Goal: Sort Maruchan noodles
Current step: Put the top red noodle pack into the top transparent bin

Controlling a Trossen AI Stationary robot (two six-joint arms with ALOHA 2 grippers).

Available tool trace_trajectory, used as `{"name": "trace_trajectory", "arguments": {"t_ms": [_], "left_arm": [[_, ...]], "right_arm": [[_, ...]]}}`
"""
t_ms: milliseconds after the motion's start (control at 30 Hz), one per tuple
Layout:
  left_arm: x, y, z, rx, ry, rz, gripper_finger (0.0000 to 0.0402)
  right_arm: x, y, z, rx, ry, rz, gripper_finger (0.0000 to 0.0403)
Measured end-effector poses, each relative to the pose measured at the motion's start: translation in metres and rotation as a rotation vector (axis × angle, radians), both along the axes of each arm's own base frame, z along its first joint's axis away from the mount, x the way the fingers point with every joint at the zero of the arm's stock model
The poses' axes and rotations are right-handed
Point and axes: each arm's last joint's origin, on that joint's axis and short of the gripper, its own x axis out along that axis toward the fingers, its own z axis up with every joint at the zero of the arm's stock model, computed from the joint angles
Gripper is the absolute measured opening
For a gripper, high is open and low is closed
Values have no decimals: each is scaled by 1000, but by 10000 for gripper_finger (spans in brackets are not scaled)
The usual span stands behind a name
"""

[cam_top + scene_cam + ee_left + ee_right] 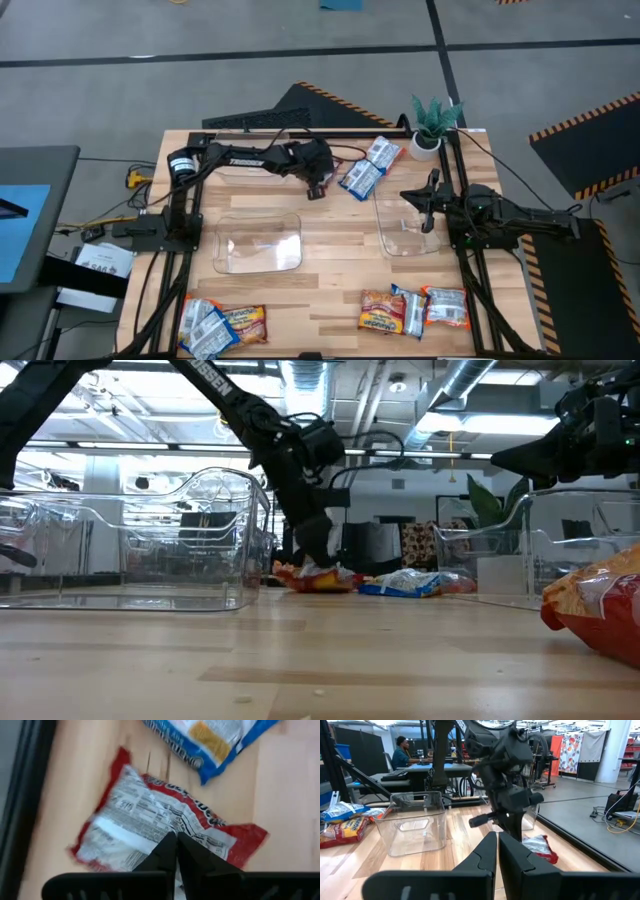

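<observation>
A red Maruchan packet (pixel 145 815) lies printed back up on the table's far middle, and also shows in the low view (pixel 318 578). My left gripper (pixel 318 186) reaches down onto it, shut (pixel 176 840). Two blue-and-white packets (pixel 368 168) lie just right of it. More packets lie at the near left (pixel 222 322) and near right (pixel 415 308). My right gripper (pixel 430 205) is shut (pixel 497 840) and empty, hovering over the right clear bin (pixel 405 228). My left gripper is shut on the red packet's wrapper near its middle (pixel 160 827), coming from above and pointing down. The fingertips hide the exact spot, so how much film sits between them cannot be told. The packet lies on the table (pixel 330 580).
A second clear bin (pixel 258 243) stands left of centre. A potted plant (pixel 432 125) stands at the far right corner. A black frame rail (pixel 300 132) runs along the far edge. Bare wood lies between the bins and along the near middle.
</observation>
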Motion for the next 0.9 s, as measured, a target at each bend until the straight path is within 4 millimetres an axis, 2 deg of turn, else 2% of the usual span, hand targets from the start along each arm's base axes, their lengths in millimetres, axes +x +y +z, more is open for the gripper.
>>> {"name": "trace_trajectory", "arguments": {"t_ms": [567,733,900], "left_arm": [[-15,-5,74,117,-192,-28,0],[-32,-9,106,210,-202,9,0],[-64,-19,148,285,-205,69,0]], "right_arm": [[0,0,0,0,0,0,43],[0,0,0,0,1,0,43],[0,0,0,0,1,0,43]]}}
